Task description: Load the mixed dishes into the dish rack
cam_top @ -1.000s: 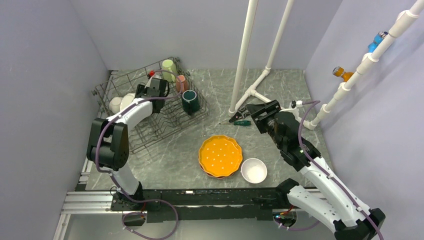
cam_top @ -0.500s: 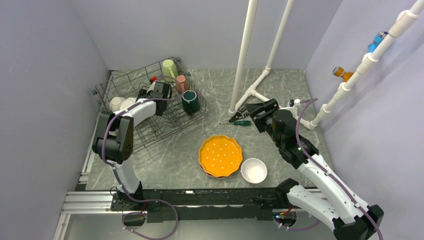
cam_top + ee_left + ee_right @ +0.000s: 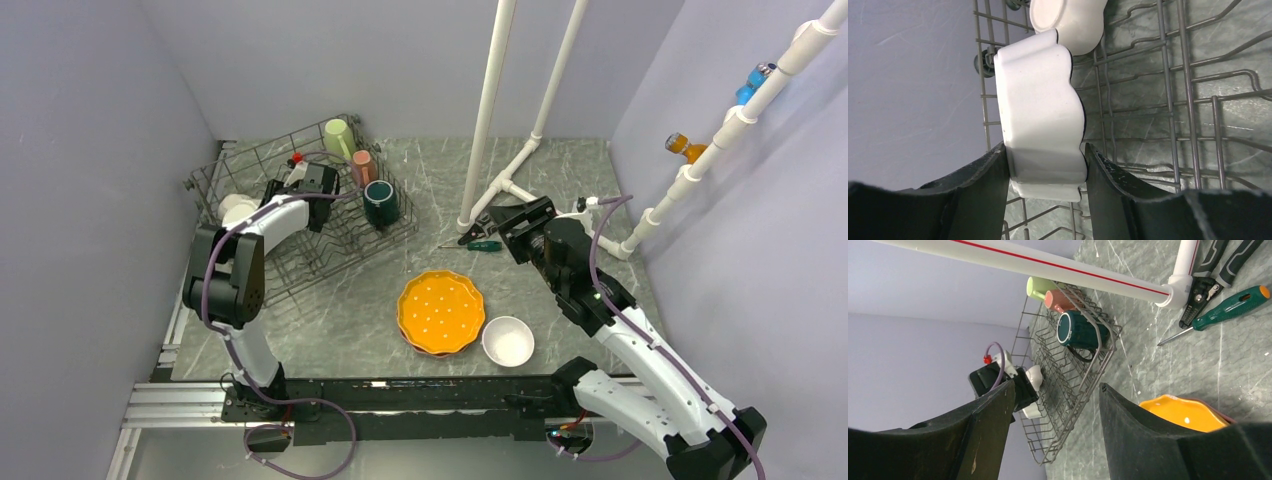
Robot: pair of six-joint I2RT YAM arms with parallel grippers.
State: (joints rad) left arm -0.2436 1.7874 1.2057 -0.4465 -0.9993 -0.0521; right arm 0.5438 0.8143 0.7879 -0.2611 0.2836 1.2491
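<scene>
Left wrist view gives you the left gripper (image 3: 1047, 160) clenched on the scalloped bowl (image 3: 1040, 100), one finger against each side of its white wall, over the wires of the dish rack (image 3: 1173, 100). At 12 o'clock from the bowl, a second white dish (image 3: 1068, 20) touches its rim. Seen from the top, the rack sits at 10 o'clock on the counter (image 3: 575, 170), with the pale green mug (image 3: 337, 135), pink mug (image 3: 363, 165) and teal mug (image 3: 380, 202) lined along its right side. Your right gripper (image 3: 505, 225) hangs released, holding nothing, near the pliers (image 3: 1213, 270) and screwdriver (image 3: 1233, 302). The orange plates (image 3: 440, 312) lie stacked at 6 o'clock, with the white bowl (image 3: 507, 340) just beside them at their 4 o'clock.
</scene>
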